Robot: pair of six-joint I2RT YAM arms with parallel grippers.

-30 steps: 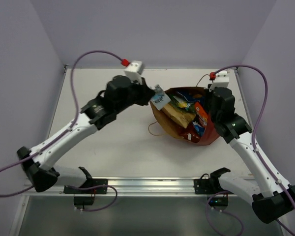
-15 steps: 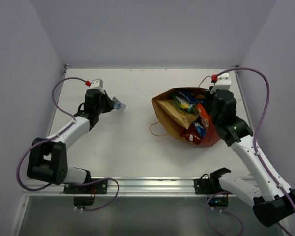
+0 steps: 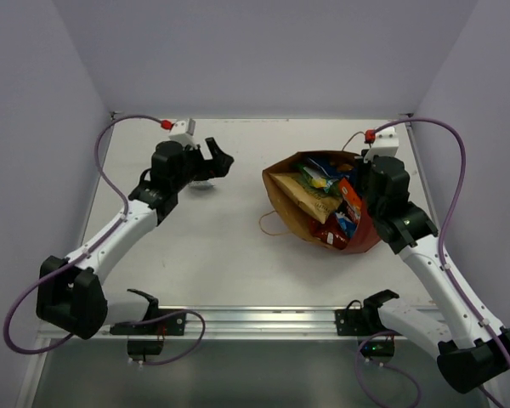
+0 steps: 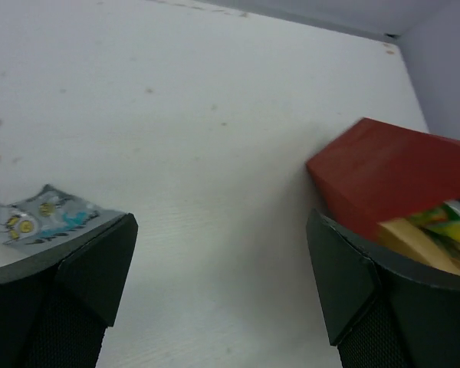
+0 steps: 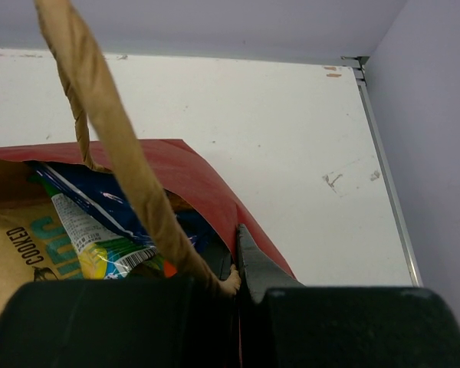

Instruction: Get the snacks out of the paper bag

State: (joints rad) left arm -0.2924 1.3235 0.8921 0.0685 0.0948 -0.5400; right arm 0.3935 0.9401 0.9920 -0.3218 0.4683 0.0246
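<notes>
The left gripper (image 4: pixel 221 222) is standing with its two black fingers (image 4: pixel 92 268) spread wide apart and nothing between them, hovering over the white tabletop (image 3: pixel 212 246) well to the left of the tall brown kraft paper bag with red outer faces (image 3: pixel 285 200). A small crinkly silver-and-blue snack packet (image 4: pixel 38 222) is lying flat on the tabletop just beside the gripper's left finger, on the side away from the paper bag and free of any grip. In the left wrist view, a red corner of the bag (image 4: pixel 383 165) is showing past the other finger, with a yellow and green pack peeking out of it. The right gripper (image 5: pixel 238 257) is sitting at the bag's right rim with its fingers pressed together, pinching the edge of the red wall (image 5: pixel 192 165). One thin twisted-paper loop handle (image 5: pixel 107 115) is rising in front of that wrist camera, and the other loop (image 3: pixel 268 223) is lying on the tabletop against the bag's left side. The bag is lying tipped open toward the overhead camera, and the remaining snacks (image 3: pixel 327 191) are crowding its mouth. Among them are a tan packet with teal print (image 5: pixel 23 245), a blue packet (image 5: pixel 100 195) just behind it, and a red-orange chip bag (image 3: pixel 348 200) nearest the right gripper.
</notes>
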